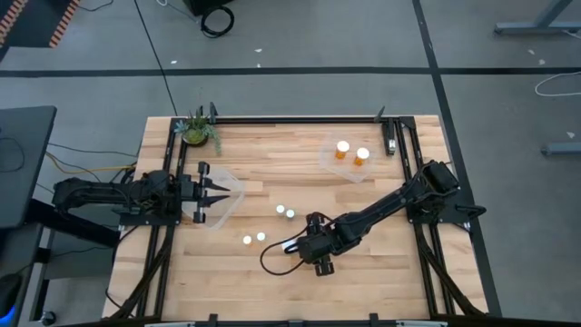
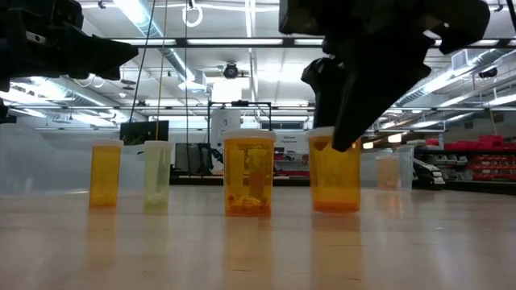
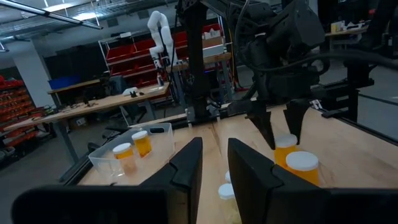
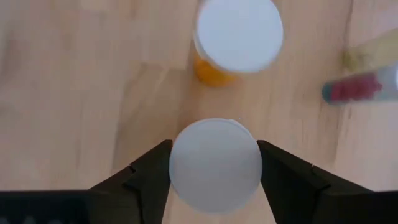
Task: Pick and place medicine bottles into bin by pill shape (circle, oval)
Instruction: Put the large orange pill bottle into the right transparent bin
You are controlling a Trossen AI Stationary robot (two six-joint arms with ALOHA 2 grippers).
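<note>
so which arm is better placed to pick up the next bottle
Right. Its end effector already straddles a white-capped bottle in the loose group mid-table, fingers open on either side of the cap. The left end effector hangs over the clear bin at the table's left, away from those bottles.

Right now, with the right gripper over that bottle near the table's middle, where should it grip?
Grip the bottle from straight above, just under its round white cap. It stands upright between the right gripper's open fingers, and the neighbouring bottle stands clear of them.
</note>
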